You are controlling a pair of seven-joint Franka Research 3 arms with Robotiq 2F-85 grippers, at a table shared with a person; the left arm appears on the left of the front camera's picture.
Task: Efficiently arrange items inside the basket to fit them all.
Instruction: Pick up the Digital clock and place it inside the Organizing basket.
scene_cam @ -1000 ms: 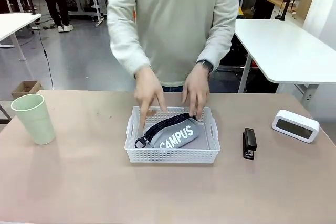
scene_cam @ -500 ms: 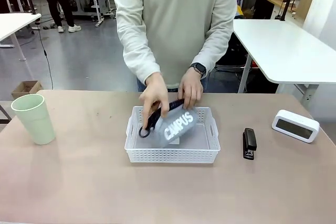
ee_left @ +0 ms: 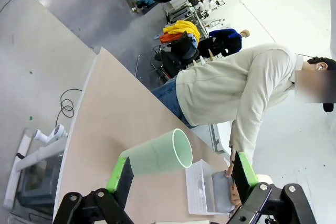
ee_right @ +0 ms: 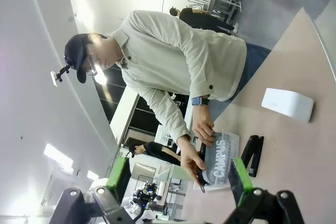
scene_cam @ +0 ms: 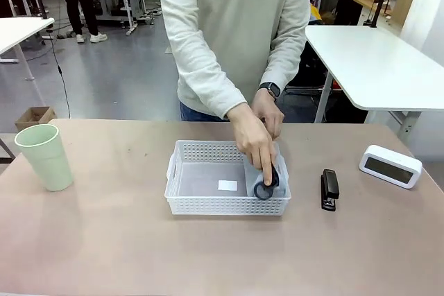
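Left gripper [ee_left: 182,162] hangs above the tabletop [scene_cam: 104,240] with its jaws spread wide and nothing between them. Right gripper [ee_right: 178,176] is just as wide open and also empty.

On the tabletop the white perforated basket [scene_cam: 208,206] sits in the middle. The grey CAMPUS pouch [scene_cam: 252,177] stands on edge inside it, against the right end wall, and its black strap loop [scene_cam: 264,190] faces the near side. One of the person's hands [scene_cam: 251,140] reaches down with a fingertip at that loop; the other hand [scene_cam: 269,112] is on the pouch just behind it.

The black stapler [scene_cam: 329,188] lies just right of the basket. The pale green cup [scene_cam: 45,156] stands upright well to the left. The small white box [scene_cam: 390,165] rests farther right and back.
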